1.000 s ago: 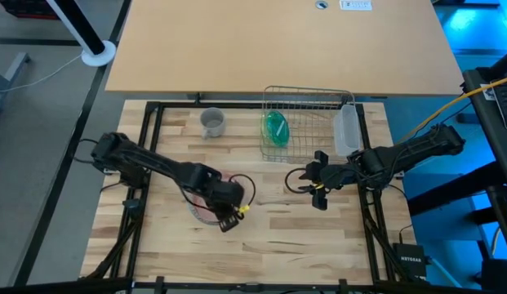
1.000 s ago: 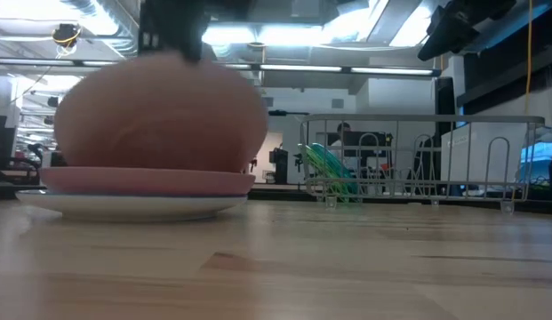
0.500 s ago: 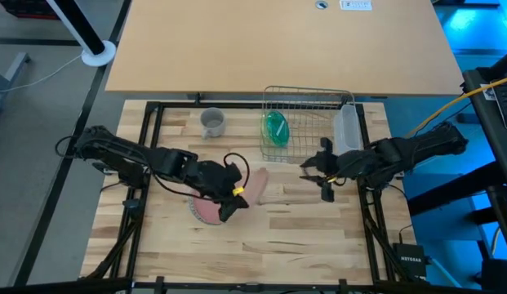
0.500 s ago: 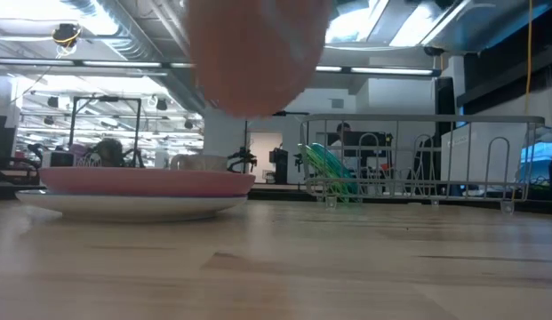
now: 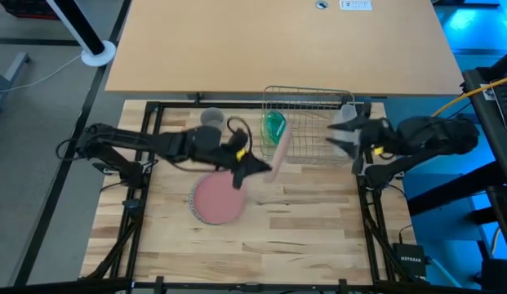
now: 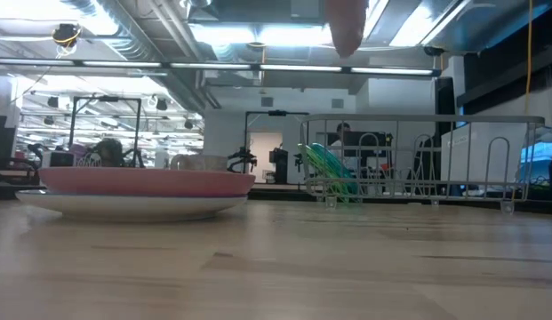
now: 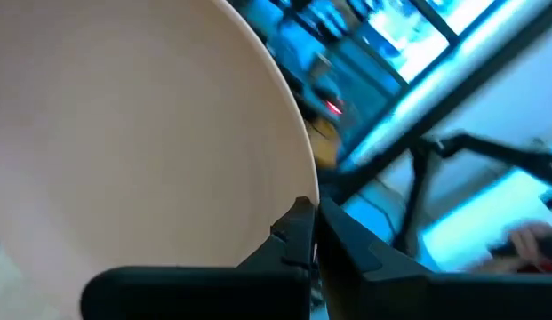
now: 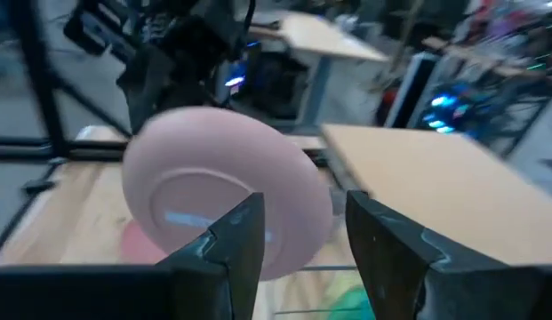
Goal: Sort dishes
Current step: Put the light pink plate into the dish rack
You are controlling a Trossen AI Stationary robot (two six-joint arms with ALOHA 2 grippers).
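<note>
My left gripper (image 5: 246, 161) is shut on a pale pink plate (image 5: 279, 147), held on edge in the air just in front of the wire rack (image 5: 310, 96). The plate's underside shows in the right wrist view (image 8: 213, 191), and its lower edge shows at the top of the low view (image 6: 347, 22). A darker pink plate (image 5: 216, 198) lies on a white plate (image 6: 124, 206) on the table. A green plate (image 5: 274, 127) stands on edge in the rack. The grey cup (image 5: 209, 117) is half hidden behind my left arm. My right gripper (image 5: 341, 135) is open and empty beside the rack's right end. My left gripper pinches the pale pink plate's rim (image 7: 298, 182) between its two fingers (image 7: 293, 236), at the edge facing the table's left. The fingers come level from the left. The plate is lifted clear of the table and stands on edge.
A translucent tub (image 5: 348, 117) stands at the rack's right end, partly behind my right gripper. The black frame (image 5: 151, 122) runs along the table's sides. Bare wood (image 5: 302, 220) lies at the near right.
My left gripper has lifted the pale pink plate off the stack, carried it up and toward the rack, and turned it on edge. The darker pink plate under it now shows. My right gripper has gone toward the far right, up beside the rack.
</note>
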